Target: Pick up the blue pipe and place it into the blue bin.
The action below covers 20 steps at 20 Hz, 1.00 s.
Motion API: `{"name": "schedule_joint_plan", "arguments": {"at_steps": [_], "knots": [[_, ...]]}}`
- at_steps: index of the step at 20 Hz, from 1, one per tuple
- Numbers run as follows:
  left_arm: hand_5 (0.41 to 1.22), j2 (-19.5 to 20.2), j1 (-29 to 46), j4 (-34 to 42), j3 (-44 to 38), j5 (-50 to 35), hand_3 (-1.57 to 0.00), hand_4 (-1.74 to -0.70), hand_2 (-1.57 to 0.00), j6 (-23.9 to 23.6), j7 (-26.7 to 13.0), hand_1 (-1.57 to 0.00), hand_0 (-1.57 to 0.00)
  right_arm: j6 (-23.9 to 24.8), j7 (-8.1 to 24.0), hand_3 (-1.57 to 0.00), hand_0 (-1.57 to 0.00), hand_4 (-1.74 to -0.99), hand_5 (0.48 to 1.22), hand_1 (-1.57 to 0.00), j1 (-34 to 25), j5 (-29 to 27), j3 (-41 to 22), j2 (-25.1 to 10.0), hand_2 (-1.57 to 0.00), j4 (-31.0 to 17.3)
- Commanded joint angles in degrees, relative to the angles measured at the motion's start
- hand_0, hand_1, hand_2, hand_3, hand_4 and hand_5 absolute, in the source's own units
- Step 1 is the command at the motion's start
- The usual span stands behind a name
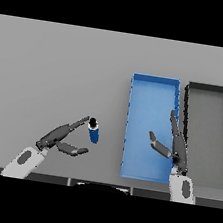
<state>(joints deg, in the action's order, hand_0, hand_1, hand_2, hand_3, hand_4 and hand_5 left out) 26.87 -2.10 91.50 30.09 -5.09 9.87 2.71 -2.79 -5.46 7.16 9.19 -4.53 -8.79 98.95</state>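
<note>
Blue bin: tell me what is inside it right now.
Nothing lies in the blue bin; the right hand hovers over its right side, hiding that part of the floor. The blue pipe stands outside, on the table.

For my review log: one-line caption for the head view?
Open left hand reaches the upright blue pipe; open right hand hovers over the blue bin.

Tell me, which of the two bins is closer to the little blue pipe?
The blue bin: it lies between the blue pipe and the dark grey bin, which sits farther right.

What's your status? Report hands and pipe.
Left hand open, fingers at blue pipe. Right hand open over blue bin. Path clear.
</note>
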Motion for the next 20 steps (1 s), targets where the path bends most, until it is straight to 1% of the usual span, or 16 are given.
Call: {"name": "schedule_joint_plan", "arguments": {"at_steps": [1,3,5,7,9,10,11,12,13,14,15,16,17,18,19,20], "knots": [[0.459,-1.25,-1.04,-1.57,0.21,0.64,0.00,-1.15,0.00,-0.31,0.66,0.00,0.00,0.31,0.56,0.00,0.00,-1.214,0.624,0.00,-0.17,0.29,-0.06,0.18,0.00,-0.04],[0.460,-4.07,-2.10,-3.50,0.63,1.43,0.00,-1.15,0.00,-1.57,1.40,0.00,0.00,0.32,1.10,0.00,0.00,-1.201,0.620,0.00,0.11,0.46,0.27,-0.31,0.00,-0.35],[0.460,-6.06,-3.73,-5.07,0.87,1.39,0.00,-1.14,0.00,-1.62,1.52,0.00,0.00,0.04,-0.04,0.00,0.00,-1.205,0.625,0.00,1.27,0.34,0.14,-0.20,0.00,-0.20],[0.456,-7.32,-4.90,-7.51,1.16,2.09,0.00,-1.12,0.00,-1.55,2.02,0.00,0.00,0.04,-0.28,0.00,0.00,-1.211,0.634,0.00,1.10,0.07,0.21,0.08,0.00,-0.54],[0.435,-8.46,-5.54,-9.67,2.27,4.87,0.00,-1.08,0.00,-3.05,1.37,0.00,0.00,0.14,-1.01,0.00,0.00,-1.220,0.639,0.00,1.39,0.10,0.09,0.08,0.00,0.44],[0.425,-9.14,-5.91,-10.24,2.84,5.89,0.00,-1.06,0.00,-3.63,0.73,0.00,0.00,0.17,-1.27,0.00,0.00,-1.222,0.642,0.00,1.38,0.26,0.20,0.00,0.00,-0.21],[0.418,-9.85,-6.30,-10.75,3.11,6.13,0.00,-1.05,0.00,-3.70,1.07,0.00,0.00,0.12,-1.21,0.00,0.00,-1.221,0.645,0.00,1.23,0.29,0.54,-0.39,0.00,-0.83],[0.420,-10.41,-6.32,-11.29,2.85,5.31,0.00,-1.06,0.00,-3.29,1.77,0.00,0.00,-0.08,-1.68,0.00,0.00,-1.214,0.645,0.00,1.82,0.06,0.64,-0.95,0.00,0.88],[0.428,-11.04,-6.83,-11.84,2.46,4.44,0.00,-1.08,0.00,-2.88,2.09,0.00,0.00,0.14,-0.90,0.00,0.00,-1.207,0.646,0.00,1.58,0.33,0.62,-0.98,0.00,0.81],[0.441,-11.98,-7.30,-12.00,2.64,4.34,0.00,-1.09,0.00,-2.98,2.31,0.00,0.00,0.11,-1.32,0.00,0.00,-1.205,0.649,0.00,1.97,0.41,0.37,-0.70,0.00,0.92],[0.463,-13.38,-8.09,-13.43,2.81,4.52,0.00,-1.11,0.00,-3.26,2.41,0.00,0.00,0.13,-0.51,0.00,0.00,-1.207,0.650,0.00,1.41,0.41,0.30,-0.47,0.00,0.46],[0.502,-14.47,-8.24,-14.39,2.38,3.80,-0.04,-1.14,-0.05,-3.36,3.03,0.00,0.00,0.02,-0.70,0.00,0.00,-1.210,0.653,0.00,1.52,0.46,0.20,-0.56,0.00,0.75],[0.550,-14.92,-7.99,-14.37,1.68,2.67,-0.12,-1.19,-0.15,-3.30,4.21,-0.04,0.00,0.03,-1.20,0.00,0.00,-1.213,0.655,0.00,1.64,0.29,0.58,-0.86,0.00,0.60],[0.613,-15.40,-7.55,-14.16,1.45,1.52,-0.28,-1.24,-0.31,-2.82,4.56,-0.16,-0.01,-0.14,-0.87,0.00,0.00,-1.217,0.655,0.00,1.14,-0.13,0.59,-0.61,0.00,0.20],[0.735,-16.09,-7.16,-14.28,1.10,0.49,-0.53,-1.28,-0.49,-2.64,5.21,-0.32,-0.12,0.02,-0.66,0.00,0.00,-1.220,0.656,0.00,1.00,0.18,0.32,-0.34,0.00,0.10],[0.832,-16.95,-7.05,-14.50,0.99,0.05,-0.74,-1.37,-0.69,-2.86,5.33,-0.55,-0.36,0.14,-0.46,0.00,0.00,-1.220,0.656,0.00,0.58,-0.01,0.90,-0.66,0.00,-0.53]]}}
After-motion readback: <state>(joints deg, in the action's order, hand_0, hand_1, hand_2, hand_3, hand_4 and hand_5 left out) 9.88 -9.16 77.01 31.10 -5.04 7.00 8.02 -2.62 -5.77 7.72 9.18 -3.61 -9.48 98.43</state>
